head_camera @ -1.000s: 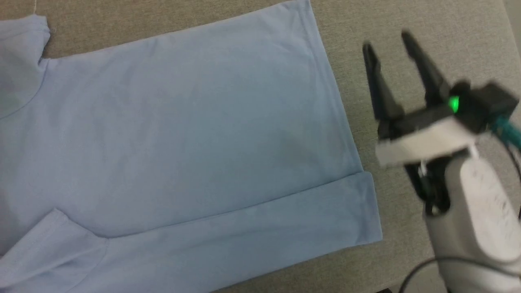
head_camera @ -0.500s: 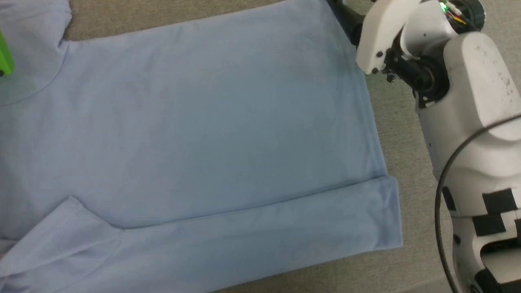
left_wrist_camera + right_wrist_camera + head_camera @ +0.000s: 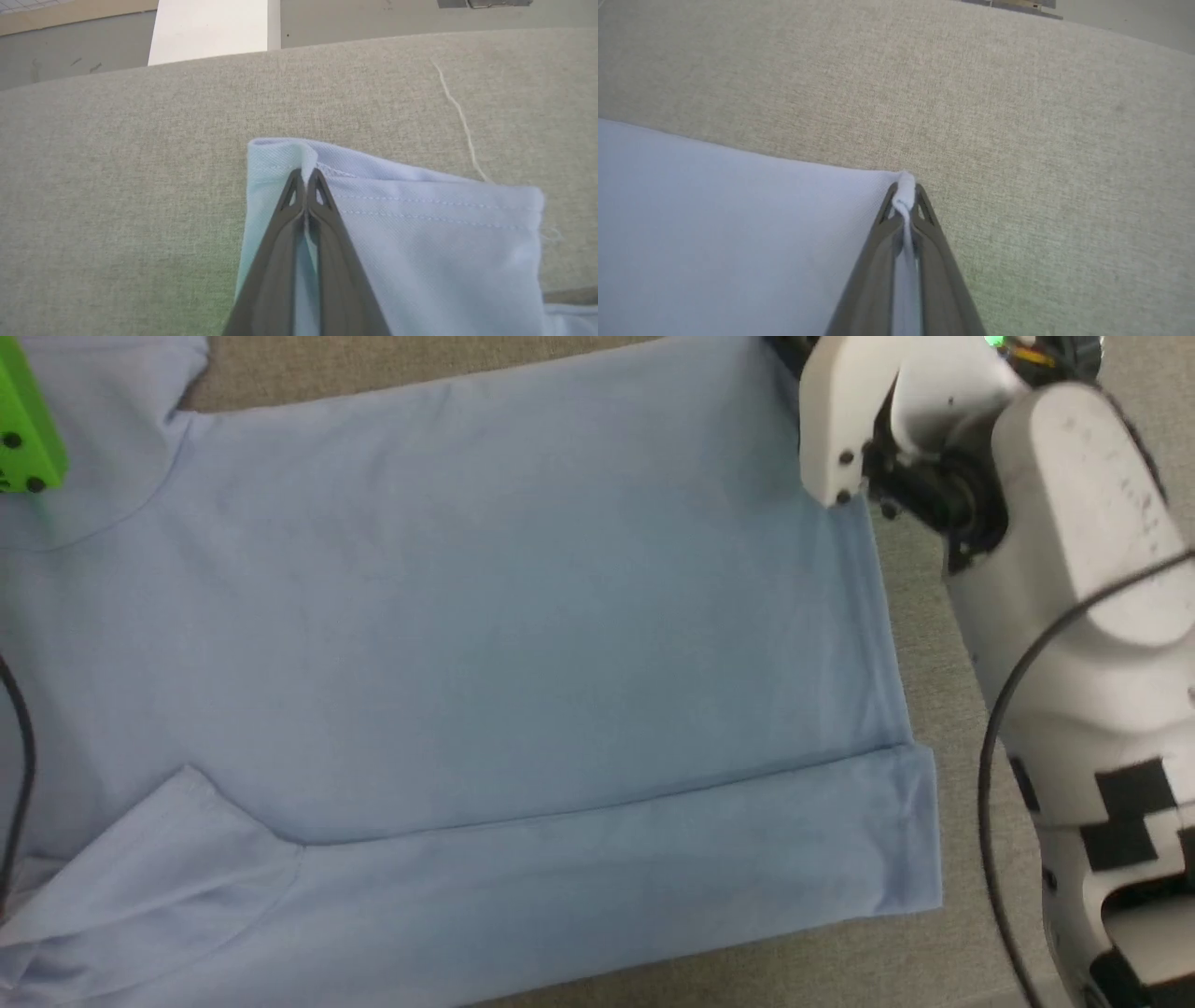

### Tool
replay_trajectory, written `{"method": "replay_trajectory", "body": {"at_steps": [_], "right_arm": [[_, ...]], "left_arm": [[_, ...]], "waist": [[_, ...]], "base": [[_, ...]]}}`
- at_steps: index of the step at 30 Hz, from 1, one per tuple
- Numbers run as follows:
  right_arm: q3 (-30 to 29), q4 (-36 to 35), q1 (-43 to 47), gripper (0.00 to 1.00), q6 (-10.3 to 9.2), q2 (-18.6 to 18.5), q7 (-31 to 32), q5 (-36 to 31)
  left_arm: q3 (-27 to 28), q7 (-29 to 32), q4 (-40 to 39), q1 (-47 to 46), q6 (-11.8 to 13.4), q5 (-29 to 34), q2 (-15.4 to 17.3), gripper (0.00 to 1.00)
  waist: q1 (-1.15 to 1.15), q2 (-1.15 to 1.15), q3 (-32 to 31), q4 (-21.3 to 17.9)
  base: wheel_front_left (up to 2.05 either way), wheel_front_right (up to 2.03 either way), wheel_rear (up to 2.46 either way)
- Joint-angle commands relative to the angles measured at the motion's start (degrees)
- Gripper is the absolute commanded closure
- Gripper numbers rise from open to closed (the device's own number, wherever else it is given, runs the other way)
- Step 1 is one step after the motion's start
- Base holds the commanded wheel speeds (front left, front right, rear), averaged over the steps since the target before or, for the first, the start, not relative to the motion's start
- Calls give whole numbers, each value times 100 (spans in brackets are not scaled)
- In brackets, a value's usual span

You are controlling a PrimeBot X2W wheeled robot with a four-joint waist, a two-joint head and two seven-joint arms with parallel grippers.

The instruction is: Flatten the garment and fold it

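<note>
**Both hands pinched on the far edge of the shirt**

The garment (image 3: pixel 523 616) lies spread flat on the grey bench (image 3: pixel 896 961), a light blue T-shirt with its hem toward my right. Along the near side, a long strip of the body is folded up over the rest, making a straight band from the hem corner to the near sleeve (image 3: pixel 159 868), which lies creased at the lower left of the head view.

My left hand (image 3: pixel 306 179) is closed, its two dark fingers pressed together on a small ridge of cloth. The piece it grips carries a double line of stitching, and that part of the garment (image 3: pixel 420 242) lies on the bench (image 3: pixel 117 186) around the fingers. A pale loose thread (image 3: pixel 460 116) trails across the bench just beyond it.

My right hand (image 3: pixel 905 191) is also closed, with a little bunch of fabric squeezed up between its tips. It holds the very corner of the garment (image 3: pixel 714 224), where two edges meet; bare bench (image 3: pixel 1017 116) lies beyond and to the side.

In the head view my pale right forearm (image 3: pixel 1074 569) reaches over the far hem corner, and the green part of my left arm is at the upper left, over the far sleeve.
</note>
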Motion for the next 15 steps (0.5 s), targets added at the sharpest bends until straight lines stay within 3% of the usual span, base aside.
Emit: {"method": "replay_trajectory", "body": {"at_steps": [1,9,15], "right_arm": [[46,-122,228,100,-8,-38,-359,61],[487,-738,1257,100,-8,-450,-2100,607],[667,-938,2130,100,-8,-826,-2783,675]], "left_arm": [[78,-345,-12,161,-58,-65,-40,100],[593,-2163,-398,1536,-268,-428,-312,100],[850,-2950,-790,2888,-287,-760,-650,100]], "waist": [[0,0,-169,39],[0,0,-962,245],[0,0,-1666,522]], "base": [[0,0,0],[0,0,0],[0,0,0]]}}
